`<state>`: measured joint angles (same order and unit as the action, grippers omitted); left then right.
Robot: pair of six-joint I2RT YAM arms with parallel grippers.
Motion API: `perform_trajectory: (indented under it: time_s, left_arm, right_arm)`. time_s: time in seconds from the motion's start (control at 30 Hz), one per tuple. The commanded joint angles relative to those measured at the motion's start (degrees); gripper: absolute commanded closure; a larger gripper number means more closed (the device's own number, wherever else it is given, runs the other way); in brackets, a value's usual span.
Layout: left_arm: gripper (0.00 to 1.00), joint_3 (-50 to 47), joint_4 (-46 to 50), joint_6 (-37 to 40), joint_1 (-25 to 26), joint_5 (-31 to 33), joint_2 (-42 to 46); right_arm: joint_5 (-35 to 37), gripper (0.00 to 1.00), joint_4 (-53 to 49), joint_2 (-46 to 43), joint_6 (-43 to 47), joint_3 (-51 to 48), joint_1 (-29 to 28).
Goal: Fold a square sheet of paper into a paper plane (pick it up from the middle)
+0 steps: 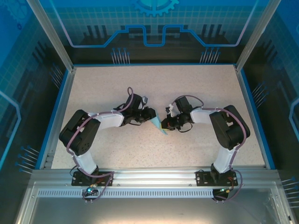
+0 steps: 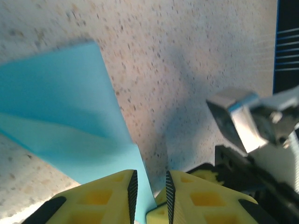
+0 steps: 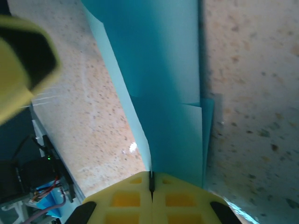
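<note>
At mid-table (image 1: 187, 84), btwn the 2 arms — light-blue paper plane (image 1: 158, 125), small and narrow, slanting from upper left to lower right in the top view. Flanked by left gripper (image 1: 150, 117) on one side and right gripper (image 1: 167, 123) on the other, both close in, arms bent inward w/ elbows out.

In left wrist view: left gripper (image 2: 150, 179) w/ yellow fingers (image 2: 100, 196) slightly apart, black pads facing across a narrow gap, speckled tabletop visible thru it. Paper plane (image 2: 60, 112) spread up and left from there, one lower corner running down into the gap beside the left pad; contact w/ the pad not clear. Paler folded flap across its lower part. Silver metal block (image 2: 243, 121) at right.

In right wrist view: right gripper (image 3: 151, 179) w/ fingers pressed together, only a thin dark seam btwn them — clamped on the plane's near end. Paper plane (image 3: 159, 70) stretching away from the seam as a long layered strip, stepped fold edge abt halfway. Blurred yellow-and-black shape (image 3: 23, 60) at upper left.
</note>
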<state>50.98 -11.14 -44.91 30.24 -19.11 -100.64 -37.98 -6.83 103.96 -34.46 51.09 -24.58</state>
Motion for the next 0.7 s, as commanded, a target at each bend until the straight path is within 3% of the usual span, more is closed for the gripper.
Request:
perform_trajectory:
  time_s: [0.0, 0.67]
  left_arm:
    - [0.73, -2.77, -4.44, -0.45, 1.03, -1.98, 1.21]
    - [0.78, -2.49, -6.51, 0.30, 1.38, -1.27, -4.28]
  right_arm:
    - [-3.37, 1.00, 1.27, 0.95, -3.55, 1.29, 0.98]
    - [-4.48, 1.00, 5.60, 4.62, -8.25, -0.38, 3.35]
